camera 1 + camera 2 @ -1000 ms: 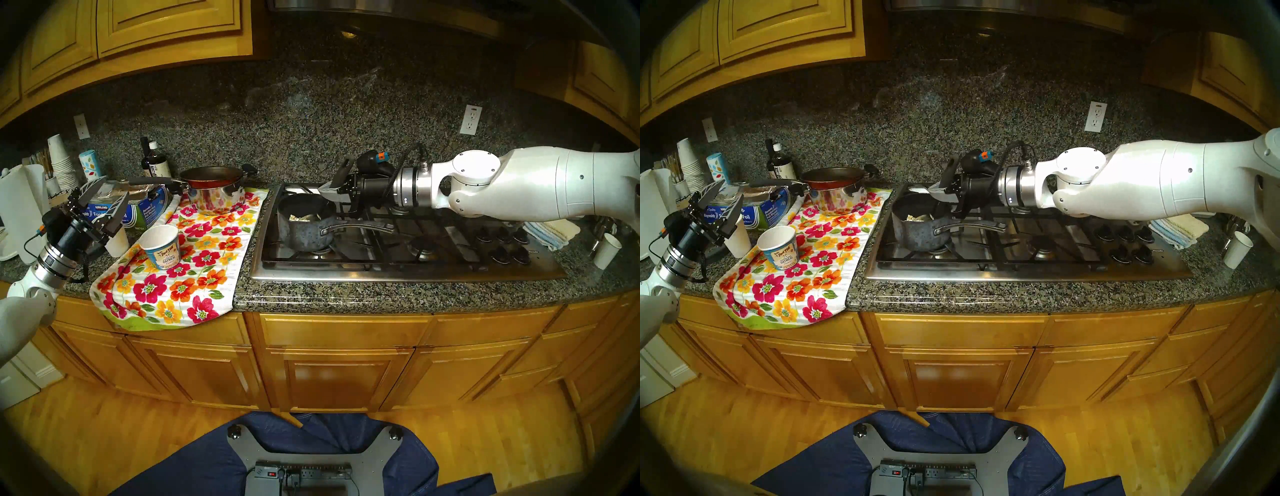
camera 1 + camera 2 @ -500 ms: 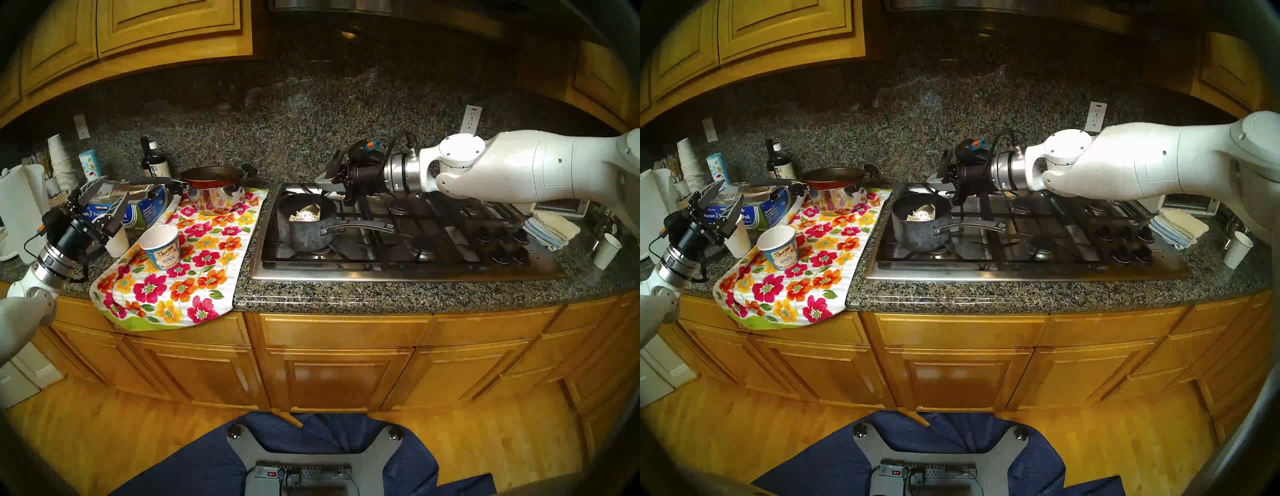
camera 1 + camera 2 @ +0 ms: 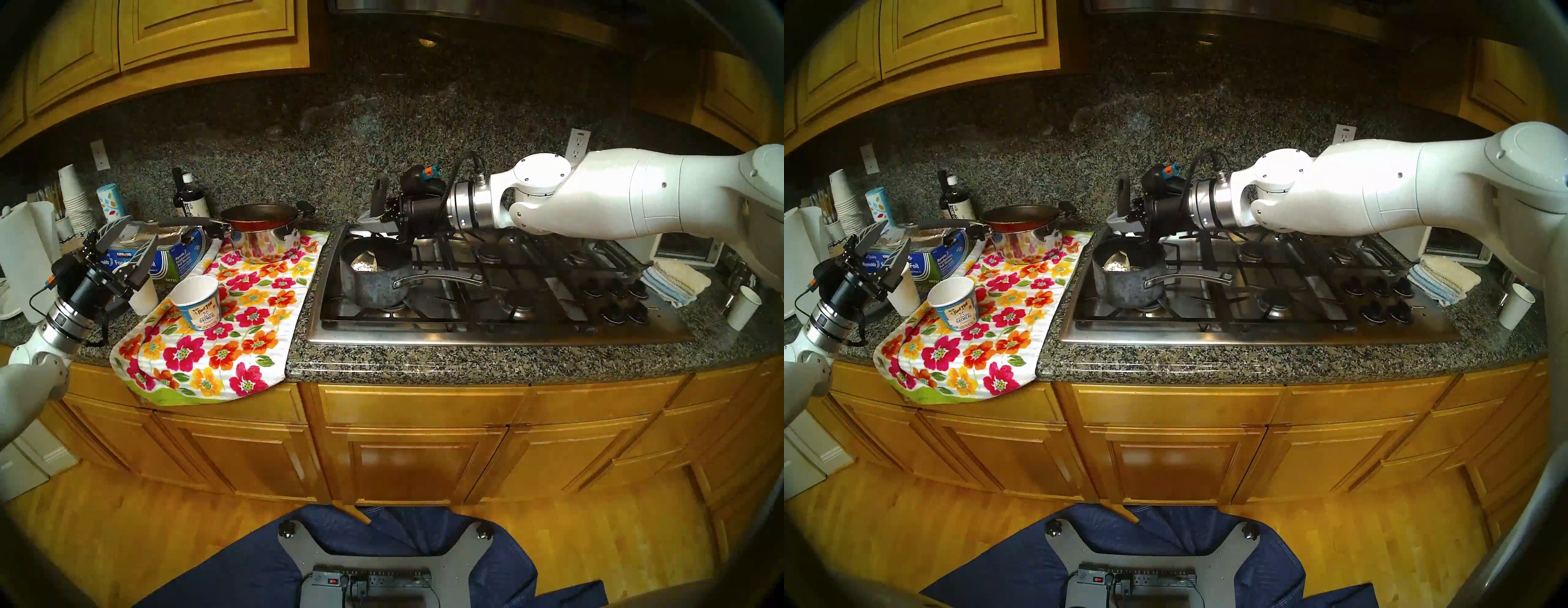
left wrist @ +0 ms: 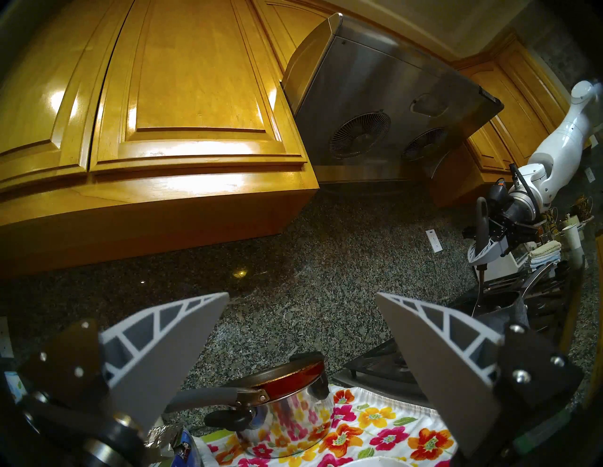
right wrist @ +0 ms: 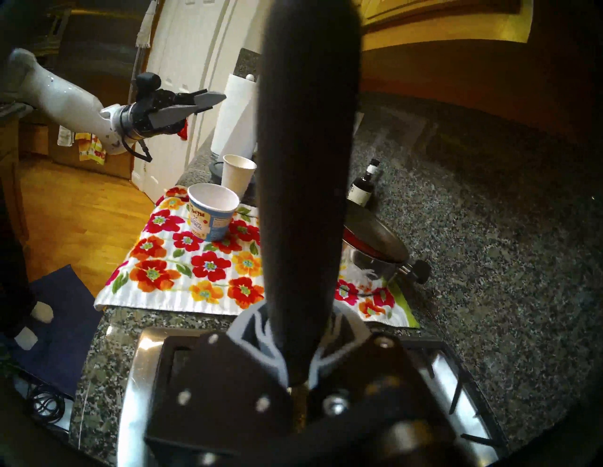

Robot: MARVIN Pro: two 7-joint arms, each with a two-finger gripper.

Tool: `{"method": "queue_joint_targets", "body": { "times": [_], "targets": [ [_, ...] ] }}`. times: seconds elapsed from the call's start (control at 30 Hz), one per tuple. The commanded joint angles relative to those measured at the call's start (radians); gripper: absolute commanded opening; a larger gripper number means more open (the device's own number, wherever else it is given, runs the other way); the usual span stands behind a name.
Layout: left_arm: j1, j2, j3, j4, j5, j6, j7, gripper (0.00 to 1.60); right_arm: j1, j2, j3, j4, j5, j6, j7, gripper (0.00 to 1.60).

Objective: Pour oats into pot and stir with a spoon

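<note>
Stirring step in hand, by the look of it: right gripper [image 3: 373, 216], fingers clenched on the slim black long-handled spoon [image 5: 306, 182], holds it upright over the small dark blue-grey speckled saucepan [image 3: 375, 278] on the front-left burner of the steel gas cooktop [image 3: 500, 335], the bowl end seemingly down inside. Pale oat flakes [image 3: 365, 266] lie on the saucepan floor. Short blue-labelled oatmeal paper cup [image 3: 198, 302], seemingly empty, stands on the floral dish towel [image 3: 237, 339] at the counter's left front. Left gripper [image 3: 123, 252], fingers released and empty, hovers by the counter's left end. Next move likely calls for sweeping the spoon round without tipping the saucepan. Nearby: shiny steel pot with reddish inside [image 3: 265, 229], plain white paper cup [image 3: 144, 295], dark bottle [image 3: 191, 199]; the saucepan's curved handle [image 3: 441, 279] juts right, clear of the spoon.
</note>
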Motion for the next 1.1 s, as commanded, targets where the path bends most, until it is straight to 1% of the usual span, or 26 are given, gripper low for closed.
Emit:
{"method": "queue_joint_targets", "body": {
  "times": [0.0,0.07,0.2,0.33,0.4,0.5,0.53,0.63,0.73,0.77,0.9,0.97,1.0,1.03,1.07],
  "targets": [
    [-0.018,0.011,-0.030,0.001,-0.006,-0.003,-0.111,1.60,0.082,0.074,0.006,-0.043,-0.011,-0.011,0.039,0.00],
    [-0.017,0.013,-0.029,-0.002,-0.002,-0.003,-0.098,1.60,0.091,0.091,-0.005,-0.052,-0.018,-0.006,0.048,0.00],
    [-0.018,0.011,-0.030,0.001,-0.005,-0.003,-0.111,1.60,0.103,0.115,-0.025,-0.050,-0.032,-0.002,0.062,0.00],
    [-0.016,0.013,-0.030,-0.002,-0.002,-0.003,-0.099,1.60,0.097,0.109,-0.042,-0.010,-0.054,0.002,0.071,0.00],
    [-0.018,0.010,-0.032,0.001,-0.007,-0.003,-0.115,1.60,0.094,0.104,-0.043,-0.001,-0.056,0.002,0.074,0.00],
    [-0.016,0.012,-0.031,-0.001,-0.003,-0.003,-0.104,1.60,0.080,0.079,-0.044,0.037,-0.065,0.002,0.079,0.00],
    [-0.016,0.012,-0.032,-0.001,-0.003,-0.003,-0.105,1.60,0.065,0.059,-0.044,0.063,-0.070,0.001,0.079,0.00],
    [-0.016,0.011,-0.032,-0.001,-0.004,-0.003,-0.106,1.60,0.052,0.041,-0.042,0.088,-0.071,0.001,0.079,0.00],
    [-0.016,0.012,-0.032,-0.001,-0.003,-0.003,-0.105,1.60,0.024,-0.004,-0.036,0.145,-0.075,-0.001,0.078,0.00],
    [-0.016,0.012,-0.032,-0.001,-0.003,-0.003,-0.105,1.60,0.024,-0.004,-0.036,0.145,-0.075,-0.001,0.078,0.00],
    [-0.015,0.012,-0.032,-0.002,-0.001,-0.003,-0.100,1.60,-0.007,-0.053,-0.030,0.199,-0.078,-0.004,0.080,0.00],
    [-0.017,0.010,-0.033,0.001,-0.006,-0.003,-0.113,1.60,-0.021,-0.077,-0.024,0.223,-0.076,-0.005,0.080,0.00],
    [-0.017,0.009,-0.033,0.002,-0.007,-0.003,-0.117,1.60,-0.038,-0.102,-0.017,0.247,-0.073,-0.006,0.077,0.00],
    [-0.015,0.013,-0.031,-0.003,0.000,-0.003,-0.096,1.60,-0.045,-0.113,-0.013,0.256,-0.071,-0.006,0.074,0.00],
    [-0.017,0.010,-0.033,0.000,-0.005,-0.003,-0.111,1.60,-0.050,-0.124,-0.009,0.266,-0.069,-0.006,0.074,0.00]
  ]
}}
